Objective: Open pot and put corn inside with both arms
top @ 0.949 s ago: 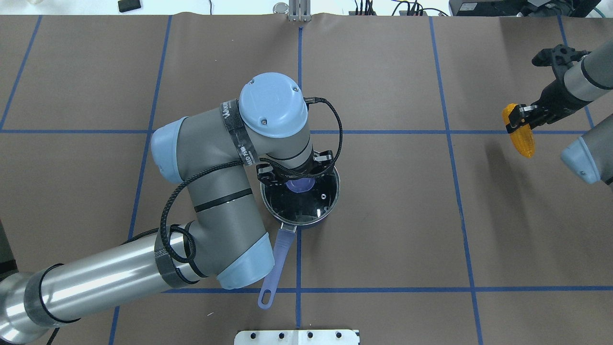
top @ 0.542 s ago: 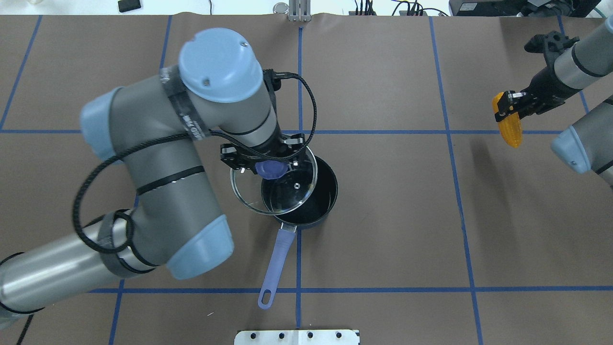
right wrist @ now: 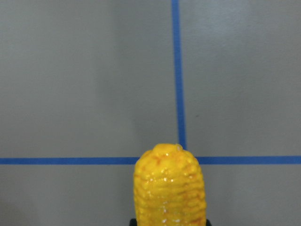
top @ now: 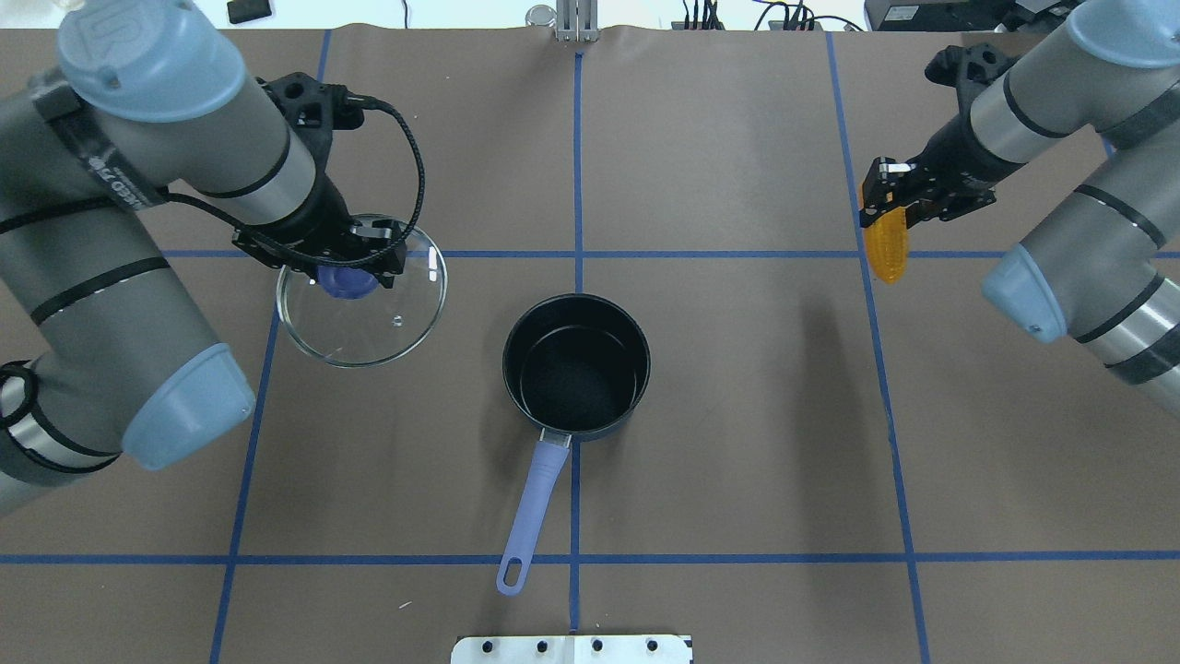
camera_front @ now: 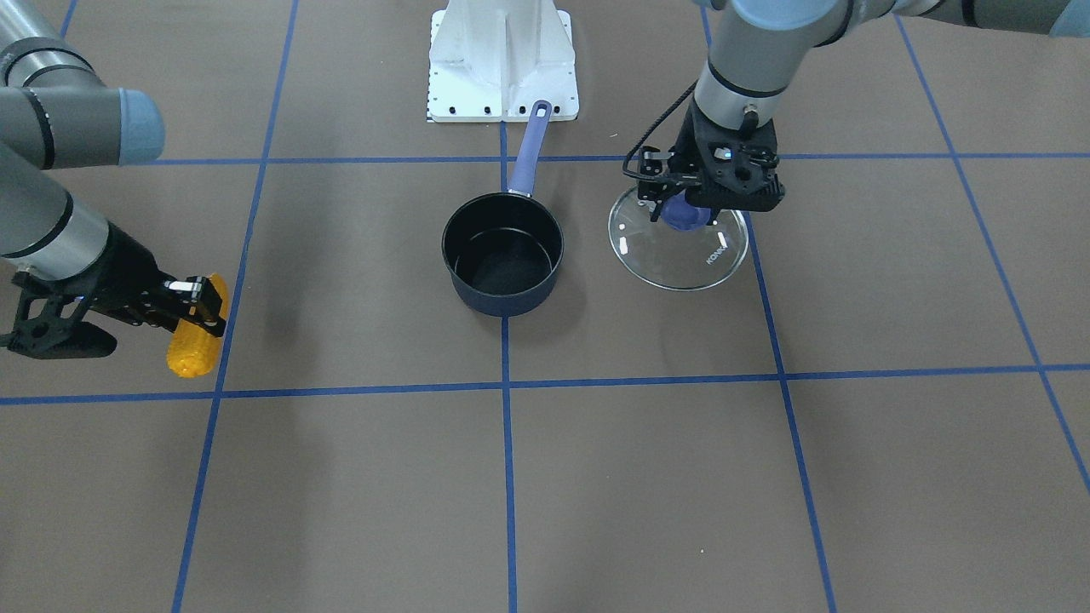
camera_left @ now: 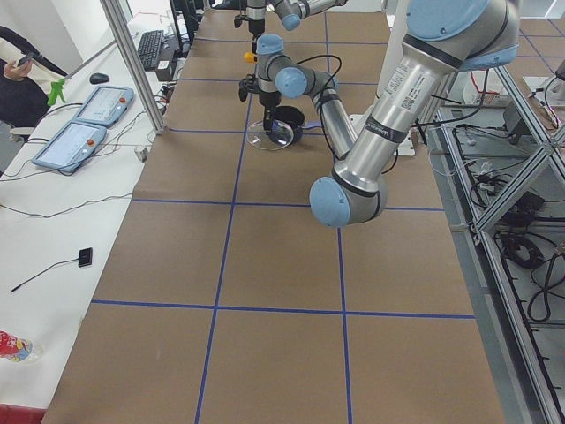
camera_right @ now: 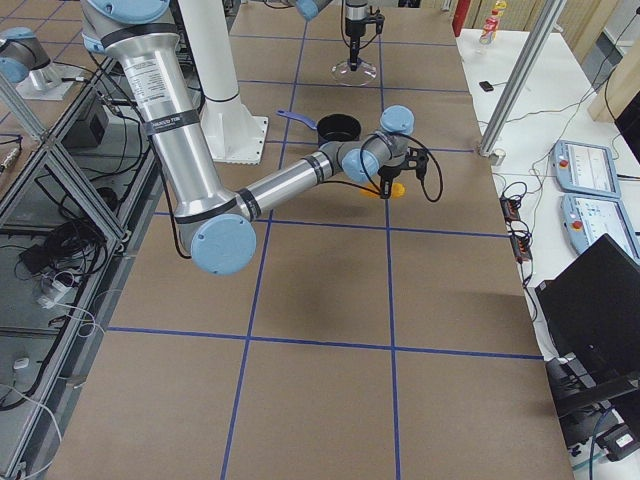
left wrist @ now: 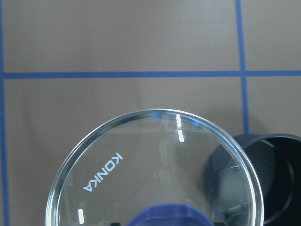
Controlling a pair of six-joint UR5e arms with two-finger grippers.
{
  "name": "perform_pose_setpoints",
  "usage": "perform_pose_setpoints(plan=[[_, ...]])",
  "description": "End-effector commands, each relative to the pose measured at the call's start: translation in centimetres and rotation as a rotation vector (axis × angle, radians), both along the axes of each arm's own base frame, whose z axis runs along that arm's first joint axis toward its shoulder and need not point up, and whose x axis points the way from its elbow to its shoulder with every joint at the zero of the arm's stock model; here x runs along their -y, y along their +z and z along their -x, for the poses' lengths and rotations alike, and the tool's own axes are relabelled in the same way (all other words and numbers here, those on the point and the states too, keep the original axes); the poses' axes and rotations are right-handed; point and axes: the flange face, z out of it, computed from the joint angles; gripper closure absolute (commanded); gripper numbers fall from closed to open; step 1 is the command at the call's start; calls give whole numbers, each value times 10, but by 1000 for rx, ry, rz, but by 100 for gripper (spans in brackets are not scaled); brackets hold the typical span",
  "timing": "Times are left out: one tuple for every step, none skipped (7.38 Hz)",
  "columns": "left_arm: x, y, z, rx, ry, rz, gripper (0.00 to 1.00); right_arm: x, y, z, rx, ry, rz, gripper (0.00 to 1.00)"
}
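Counts: one pot (top: 576,380), one glass lid (top: 392,318), one corn (top: 890,251), two arms. Off-task we see the white base mount (camera_front: 502,60) near the end of the pot's handle (top: 538,498), and two teach pendants (camera_left: 93,106) on the side bench.

Pot sits upright mid-table with its mouth uncovered and a bare black interior. Handle points back toward the base.

Lid is off to the pot's left and apart from the rim in the overhead. In the left wrist view its edge overlaps the pot's near wall. It hangs slightly tilted, well clear of the table.

Left arm: elbow folded, wrist pointing down. Left gripper (top: 341,265) is clamped on the lid's blue knob (camera_front: 684,214).

Right arm: reaches in from the right with the wrist angled down toward the table. Right gripper (top: 887,205) is closed on the corn's upper end, cob hanging tip-down above a blue tape line (top: 876,314). Corn is well apart from the pot, on its right. Between them we see brown table cover (top: 737,415) and tape.
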Motion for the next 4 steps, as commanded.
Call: perform_pose_setpoints(plan=[[23, 91, 45, 7, 18, -63, 48, -29, -69, 42, 10, 43, 49, 100], [38, 131, 58, -2, 41, -77, 48, -44, -91, 63, 15, 60, 57, 100], [56, 169, 73, -4, 51, -97, 49, -57, -110, 88, 23, 82, 74, 100], [62, 208, 86, -11, 67, -110, 49, -73, -130, 116, 30, 107, 82, 100]])
